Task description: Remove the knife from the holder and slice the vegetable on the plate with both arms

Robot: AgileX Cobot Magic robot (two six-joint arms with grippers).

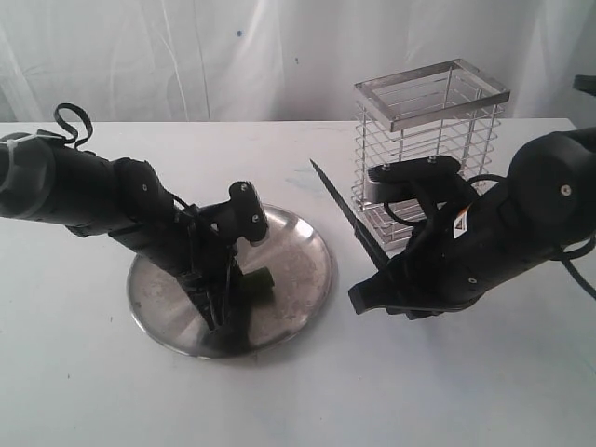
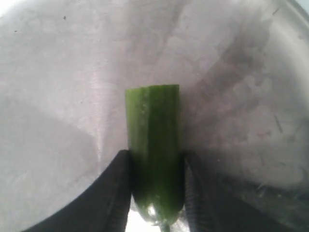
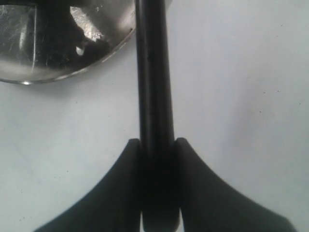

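Note:
The green vegetable (image 2: 154,145) lies on the steel plate (image 1: 307,279), and my left gripper (image 2: 157,186) is shut on it, one black finger on each side. Its far end is cut flat. From outside, the vegetable (image 1: 260,282) shows only as a dark green stub beside the left gripper (image 1: 223,312). My right gripper (image 3: 157,186) is shut on the handle of the black knife (image 3: 153,87). The knife (image 1: 346,212) points up and away over the table between the plate and the wire holder (image 1: 426,149), with the right gripper (image 1: 391,279) raised beside the plate's right rim.
The plate rim (image 3: 72,72) lies close to the knife in the right wrist view. The holder stands right behind the right arm. A white curtain closes the back of the white table (image 1: 466,391).

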